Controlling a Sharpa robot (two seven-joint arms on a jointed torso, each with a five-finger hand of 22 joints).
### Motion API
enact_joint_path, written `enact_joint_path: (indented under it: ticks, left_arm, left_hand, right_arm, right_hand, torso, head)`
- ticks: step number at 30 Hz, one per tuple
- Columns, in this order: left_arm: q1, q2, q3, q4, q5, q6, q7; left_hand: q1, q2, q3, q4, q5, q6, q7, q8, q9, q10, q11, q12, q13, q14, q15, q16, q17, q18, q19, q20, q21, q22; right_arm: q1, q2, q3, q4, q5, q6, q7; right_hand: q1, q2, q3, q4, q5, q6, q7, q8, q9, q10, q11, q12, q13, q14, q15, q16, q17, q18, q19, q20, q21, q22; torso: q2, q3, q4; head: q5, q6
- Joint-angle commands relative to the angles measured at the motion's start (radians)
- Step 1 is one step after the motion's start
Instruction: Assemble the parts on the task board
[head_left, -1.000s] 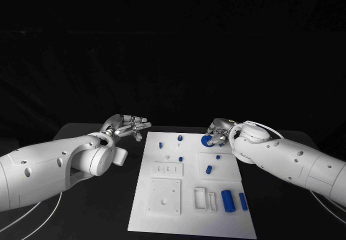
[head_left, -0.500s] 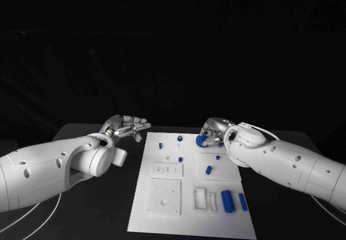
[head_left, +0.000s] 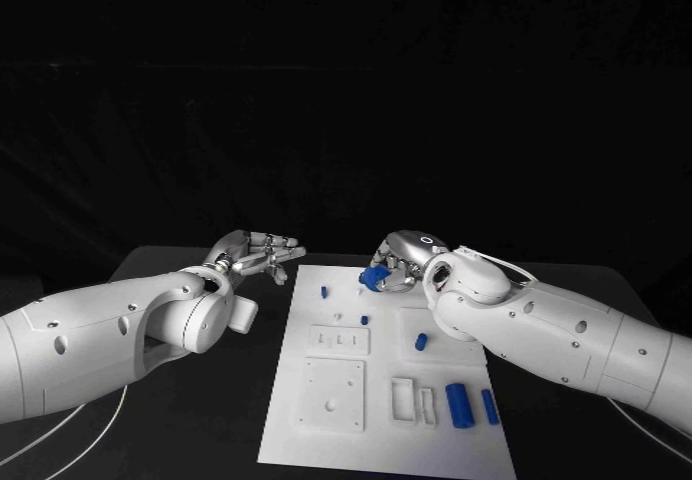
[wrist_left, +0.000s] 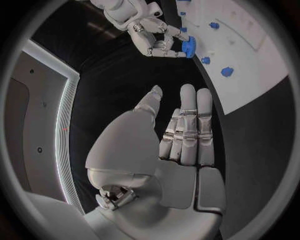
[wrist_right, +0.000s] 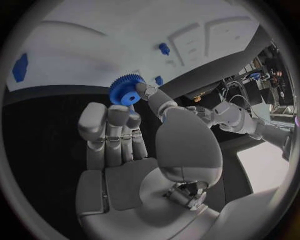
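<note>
The white task board (head_left: 387, 432) lies in the middle of the black table. Above its far edge my right hand (head_left: 408, 256) pinches a blue toothed gear (head_left: 375, 277) between thumb and fingers. The right wrist view shows that gear (wrist_right: 127, 89) at the fingertips of the right hand (wrist_right: 145, 150), over the board (wrist_right: 87, 45). My left hand (head_left: 258, 250) hovers off the board's far left corner, fingers straight and holding nothing. In the left wrist view the left hand (wrist_left: 182, 131) is flat, with the gear (wrist_left: 189, 46) beyond it.
Small blue pegs (head_left: 325, 292) (head_left: 364, 320) (head_left: 420, 341) stand on the board's far half. Two blue cylinders (head_left: 459, 404) (head_left: 489, 405) lie near its right front, beside white blocks (head_left: 400, 395). A square white plate (head_left: 333, 393) sits at the left front.
My right hand has carried the gear leftward along the board's far edge. The left hand has stayed where it was.
</note>
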Motion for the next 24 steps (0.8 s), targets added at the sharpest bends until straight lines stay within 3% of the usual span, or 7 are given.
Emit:
enact_joint_path:
  ticks: [1, 12, 24]
  left_arm:
    - [0.001, 0.003, 0.001, 0.004, -0.004, 0.013, 0.004]
    - [0.001, 0.006, 0.001, 0.004, -0.004, 0.016, 0.002]
    - [0.001, 0.012, 0.001, 0.001, -0.004, 0.018, 0.001]
  left_hand:
    - [0.007, 0.002, 0.000, -0.003, 0.003, -0.009, -0.001, 0.004, 0.001, -0.007, 0.001, -0.002, 0.000, 0.003, 0.000, 0.002, -0.002, 0.013, -0.007, -0.003, 0.003, -0.001]
    - [0.005, 0.001, 0.000, -0.001, 0.002, -0.011, -0.001, 0.004, 0.000, -0.008, 0.001, -0.002, 0.000, 0.003, 0.000, 0.002, -0.001, 0.013, -0.007, -0.002, 0.004, -0.003]
    - [0.005, 0.001, 0.000, -0.001, 0.002, -0.011, -0.001, 0.004, 0.000, -0.008, 0.001, -0.002, 0.000, 0.003, 0.000, 0.002, -0.001, 0.013, -0.007, -0.002, 0.004, -0.003]
  right_arm:
    - [-0.001, 0.022, -0.005, -0.009, -0.041, -0.011, -0.002]
    - [-0.010, 0.084, -0.020, -0.063, -0.054, -0.010, 0.007]
    - [-0.013, 0.117, -0.043, -0.122, -0.060, -0.002, 0.009]
  right_hand:
    - [-0.006, -0.003, 0.000, 0.007, 0.001, -0.001, 0.003, 0.003, 0.009, 0.000, -0.004, 0.002, 0.001, -0.002, -0.006, -0.005, -0.002, -0.012, 0.058, -0.008, 0.006, 0.114]
    - [-0.005, -0.005, -0.002, 0.013, 0.004, -0.004, 0.004, 0.003, 0.008, -0.001, -0.004, 0.001, 0.001, -0.002, -0.006, -0.006, -0.003, -0.011, 0.058, -0.008, 0.003, 0.113]
    - [-0.004, -0.006, -0.007, 0.019, 0.005, -0.012, 0.005, 0.003, 0.005, -0.003, -0.003, -0.002, 0.000, -0.002, -0.005, -0.011, -0.007, -0.010, 0.058, -0.007, 0.003, 0.113]
  torso:
    - [0.001, -0.0005, 0.0031]
    - [0.004, -0.0023, 0.0087]
    - [0.003, 0.0007, 0.0066]
  head:
    - [0.002, 0.001]
    - [0.004, 0.000]
    - [0.008, -0.001]
